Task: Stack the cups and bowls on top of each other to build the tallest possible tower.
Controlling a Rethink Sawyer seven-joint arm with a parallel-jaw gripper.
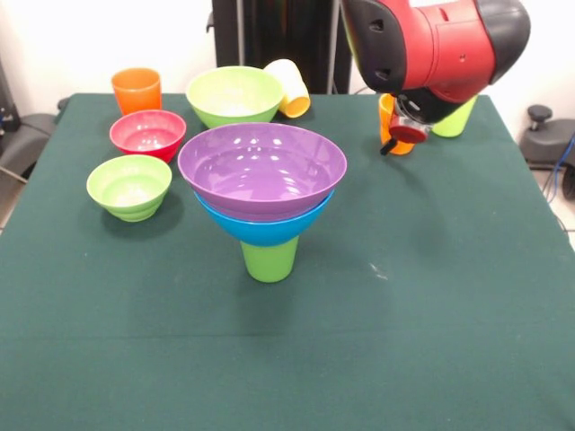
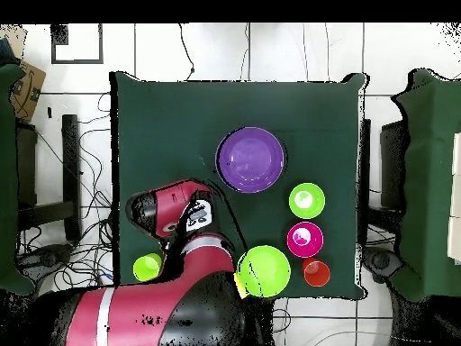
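A tower is already standing near the middle of the counter: a yellow-green cup set upright, a large blue bowl on it, and a wide purple bowl nested on top. In the front view the arm is seen well to the right of it and farther back, its lower end over an orange-yellow cup that stands upright just beside another yellow-green cup near the counter's far right corner. The pincer is hidden for the most part behind the wrist and a red part, so whether it is apart, together or clamped on the cup's rim cannot be told.

The relation that matters is this one — the orange-yellow cup lies directly under the wrist, its long axis vertical, while the tower lies off to the left and nearer the camera. A cup carried there would probably have to be lifted clear above the purple bowl's rim and brought in from the side.

The unused pieces are grouped at the far left: an orange cup, a small red bowl, a small lime green bowl, a large lime green bowl and a pale yellow cup lying tilted against it — all well apart from the arm
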